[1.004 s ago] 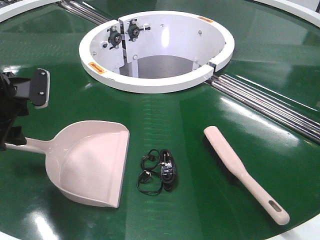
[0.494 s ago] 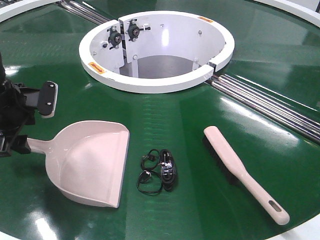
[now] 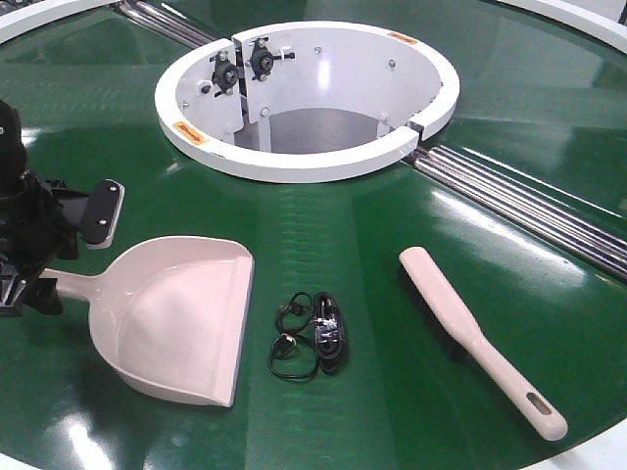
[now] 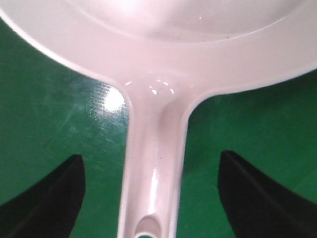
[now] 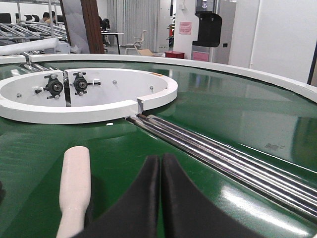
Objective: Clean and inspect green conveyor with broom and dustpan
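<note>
A pink dustpan (image 3: 181, 318) lies on the green conveyor (image 3: 343, 225) at the front left, its handle pointing left. My left gripper (image 3: 56, 258) is open and low over that handle. In the left wrist view the left gripper (image 4: 153, 196) has its two black fingers apart on either side of the handle (image 4: 153, 163), not touching it. A pink hand broom (image 3: 475, 333) lies at the front right and also shows in the right wrist view (image 5: 74, 188). My right gripper (image 5: 161, 171) is shut and empty, just right of the broom.
A coiled black cable (image 3: 313, 338) lies between dustpan and broom. A white ring housing (image 3: 304, 157) with an open centre stands at the back. Metal rollers (image 3: 529, 211) run diagonally at the right. The belt's white edge (image 3: 607, 446) is at the front right.
My left gripper has come down to straddle the dustpan handle. Dustpan, broom and cable have not moved.
</note>
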You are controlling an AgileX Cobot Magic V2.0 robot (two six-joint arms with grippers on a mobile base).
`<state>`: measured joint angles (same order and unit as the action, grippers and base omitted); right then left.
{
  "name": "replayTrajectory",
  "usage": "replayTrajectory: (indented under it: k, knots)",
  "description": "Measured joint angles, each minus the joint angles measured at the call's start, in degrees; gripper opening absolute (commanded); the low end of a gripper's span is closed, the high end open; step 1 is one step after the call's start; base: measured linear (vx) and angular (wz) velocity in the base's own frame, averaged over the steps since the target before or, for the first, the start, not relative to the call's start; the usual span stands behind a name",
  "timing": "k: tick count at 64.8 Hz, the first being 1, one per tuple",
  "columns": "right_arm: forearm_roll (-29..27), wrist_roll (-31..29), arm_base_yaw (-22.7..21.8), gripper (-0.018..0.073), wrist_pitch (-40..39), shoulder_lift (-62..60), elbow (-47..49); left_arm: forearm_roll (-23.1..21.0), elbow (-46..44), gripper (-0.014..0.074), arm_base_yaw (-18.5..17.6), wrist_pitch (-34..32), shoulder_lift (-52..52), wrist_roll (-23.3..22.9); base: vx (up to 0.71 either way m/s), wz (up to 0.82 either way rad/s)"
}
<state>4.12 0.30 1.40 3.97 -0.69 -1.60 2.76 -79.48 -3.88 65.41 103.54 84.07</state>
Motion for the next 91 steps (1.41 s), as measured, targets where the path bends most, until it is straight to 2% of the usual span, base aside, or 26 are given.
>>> replayTrajectory:
  k: [24,39,46,64,80,91]
  knots:
    - [0.0,0.0,0.0,-0.0008,0.02,0.0,0.0,0.41,0.0,0.0526,0.0,-0.14,3.43,0.13,0.0,0.0]
    - [0.0,0.0,0.0,-0.0008,0.02,0.0,0.0,1.1,0.0,0.0452,0.0,-0.51,4.44,0.13,0.0,0.0]
    - [0.0,0.0,0.0,-0.0008,0.02,0.0,0.0,1.1,0.0,0.036,0.0,-0.51,4.44,0.13,0.0,0.0]
    - [0.0,0.0,0.0,-0.0008,0.02,0.0,0.0,1.8,-0.11,-0.0011,-0.4,0.92,4.44,0.13,0.0,0.0]
    - [0.0,0.0,0.0,-0.0008,0.02,0.0,0.0,4.98,-0.16,-0.0008,-2.49,2.07,2.28,-0.9,0.0,0.0]
    - [0.0,0.0,0.0,-0.0008,0.02,0.0,0.0,6.95,-0.16,-0.0008,-3.71,3.08,1.26,-7.32,0.0,0.0]
